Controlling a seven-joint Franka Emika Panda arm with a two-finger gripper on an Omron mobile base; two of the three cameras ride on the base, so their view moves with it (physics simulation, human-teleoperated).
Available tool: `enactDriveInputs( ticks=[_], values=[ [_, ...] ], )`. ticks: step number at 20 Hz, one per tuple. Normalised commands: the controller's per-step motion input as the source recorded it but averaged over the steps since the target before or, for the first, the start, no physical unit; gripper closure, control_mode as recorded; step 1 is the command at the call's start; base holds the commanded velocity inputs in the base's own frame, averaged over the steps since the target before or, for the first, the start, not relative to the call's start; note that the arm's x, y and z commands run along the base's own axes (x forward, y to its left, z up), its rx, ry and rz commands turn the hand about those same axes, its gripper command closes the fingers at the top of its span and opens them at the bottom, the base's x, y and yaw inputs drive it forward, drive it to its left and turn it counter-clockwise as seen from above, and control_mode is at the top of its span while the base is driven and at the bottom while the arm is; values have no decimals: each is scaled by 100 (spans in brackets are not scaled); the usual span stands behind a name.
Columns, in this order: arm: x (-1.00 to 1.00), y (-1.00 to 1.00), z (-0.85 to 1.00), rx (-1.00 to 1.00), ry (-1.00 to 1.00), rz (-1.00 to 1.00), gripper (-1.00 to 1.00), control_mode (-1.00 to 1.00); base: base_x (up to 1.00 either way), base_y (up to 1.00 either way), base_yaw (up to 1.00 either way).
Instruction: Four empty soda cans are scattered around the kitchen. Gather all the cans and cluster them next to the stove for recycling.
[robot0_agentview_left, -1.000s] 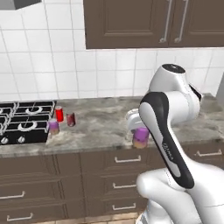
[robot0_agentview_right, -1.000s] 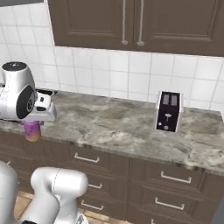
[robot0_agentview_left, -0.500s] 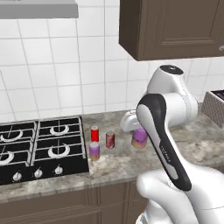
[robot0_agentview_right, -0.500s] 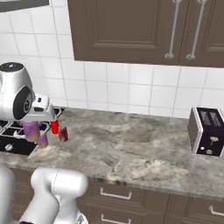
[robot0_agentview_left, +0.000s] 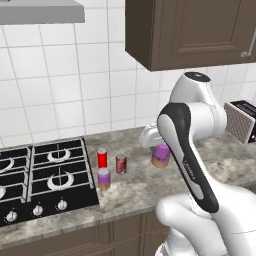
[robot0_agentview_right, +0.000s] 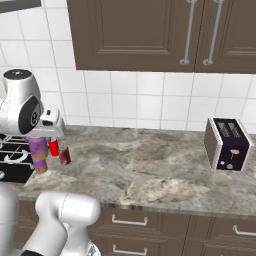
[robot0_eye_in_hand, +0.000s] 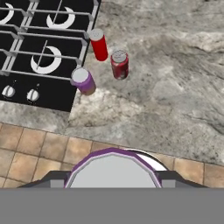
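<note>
The black stove (robot0_agentview_left: 45, 175) lies at the left of the grey counter. Right beside it stand three soda cans: a bright red one (robot0_agentview_left: 102, 158), a dark red one (robot0_agentview_left: 120, 163) and a purple one (robot0_agentview_left: 103, 178). To their right my gripper (robot0_agentview_left: 159, 150) holds the second purple can (robot0_agentview_left: 160, 156) in the air, shut on it. The hand view has this can's grey top (robot0_eye_in_hand: 113, 168) at the bottom and, beyond it, the bright red can (robot0_eye_in_hand: 99, 44), the dark red can (robot0_eye_in_hand: 120, 64), the purple can (robot0_eye_in_hand: 83, 80) and the stove (robot0_eye_in_hand: 39, 57). The right base view shows the held can (robot0_agentview_right: 38, 154) too.
A dark toaster (robot0_agentview_right: 227, 145) stands far to the right on the counter (robot0_agentview_right: 150, 170). Brown wall cabinets (robot0_agentview_left: 190, 30) hang above, and a range hood (robot0_agentview_left: 40, 10) hangs over the stove. Tan floor tiles (robot0_eye_in_hand: 26, 148) show below the counter's front edge.
The whole scene has slid right in both base views, so the base has driven left towards the stove. The purple can stays in my gripper.
</note>
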Motion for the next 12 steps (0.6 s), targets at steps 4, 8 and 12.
enactDriveInputs(
  ticks=[4, 8, 12],
  values=[
    [0, 0, 0, 0, 0, 0, 100, 100, 0, 0, 0],
    [0, 0, 0, 0, 0, 0, 100, 100, 0, 0, 0],
    [4, 0, -2, 0, 0, 0, 100, -100, 0, 0, 0]
  ],
)
